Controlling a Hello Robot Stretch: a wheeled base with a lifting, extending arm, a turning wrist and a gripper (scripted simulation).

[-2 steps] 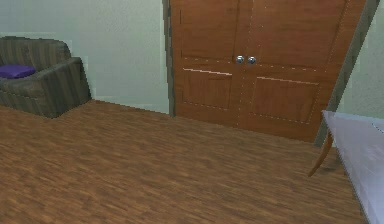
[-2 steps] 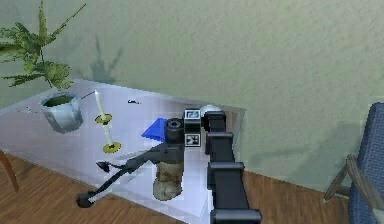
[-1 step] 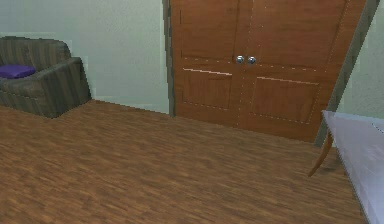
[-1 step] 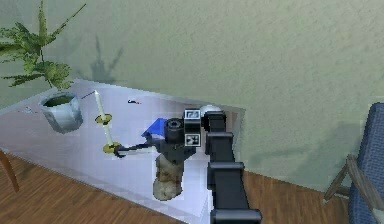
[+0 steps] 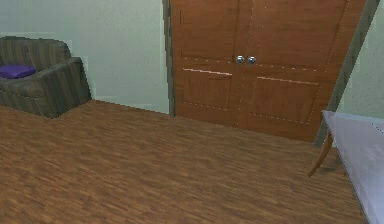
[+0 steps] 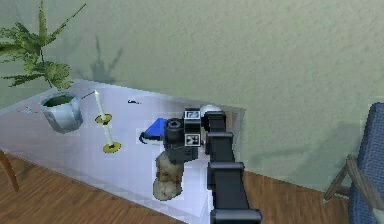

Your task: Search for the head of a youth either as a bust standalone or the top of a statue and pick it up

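On the white table (image 6: pixel 60 150) a grey-brown stone bust (image 6: pixel 167 177) stands close to the near edge. My gripper (image 6: pixel 172 136) is just above it in the arm side view, at the end of the dark arm (image 6: pixel 230 185), beside the two white marker squares. A small blue thing (image 6: pixel 152 130) lies on the tabletop right at the fingers. I cannot tell whether the gripper holds anything, or whether it touches the bust.
A potted plant (image 6: pixel 58 105) in a pale pot and a thin yellow stemmed thing (image 6: pixel 106 125) stand on the table's left part. A blue chair (image 6: pixel 362 165) is at the right. Ahead are a wooden double door (image 5: pixel 262 62), a green sofa (image 5: pixel 40 80), the table's corner (image 5: pixel 362 150) and open wood floor.
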